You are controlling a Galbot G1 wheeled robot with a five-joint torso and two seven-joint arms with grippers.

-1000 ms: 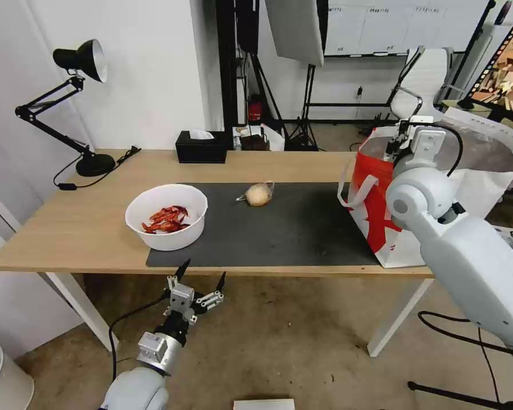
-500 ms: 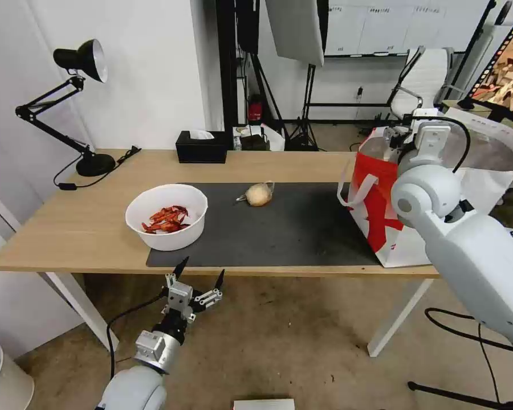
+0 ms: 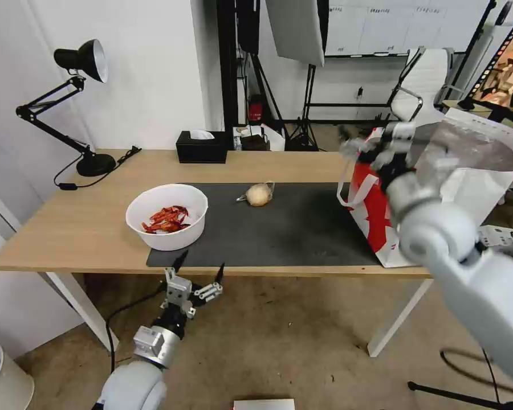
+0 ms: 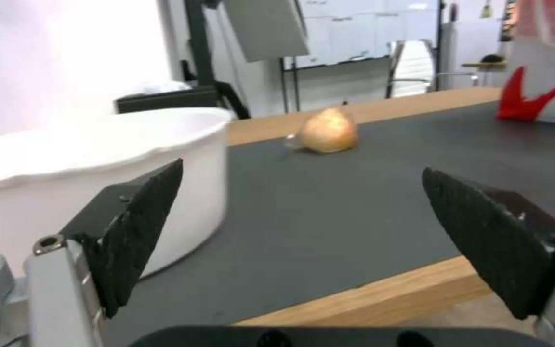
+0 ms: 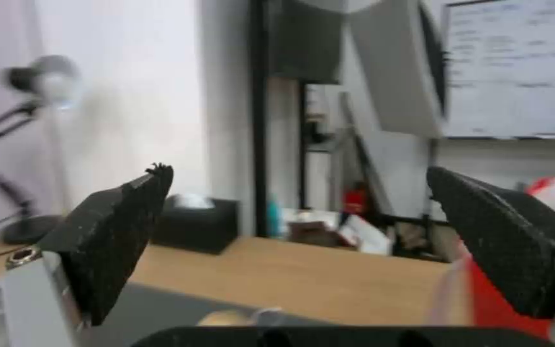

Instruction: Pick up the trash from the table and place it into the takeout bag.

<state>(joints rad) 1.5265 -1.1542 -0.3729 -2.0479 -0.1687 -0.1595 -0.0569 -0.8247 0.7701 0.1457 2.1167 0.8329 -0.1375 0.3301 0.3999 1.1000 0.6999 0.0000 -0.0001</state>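
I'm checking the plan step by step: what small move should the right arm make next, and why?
Probably swing the right end effector, open and empty beside the takeout bag rim, across toward the wrapped tan ball, the nearest trash left on the mat. The left end effector waits open at the front table edge.

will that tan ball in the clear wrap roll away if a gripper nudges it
Probably a little: the ball looks rounded and lies loose on the flat mat, nothing beside it. The twisted wrap tail sticking out on one side would likely stop a long roll. It looks small and probably light, and the clear film may be slippery between fingers.
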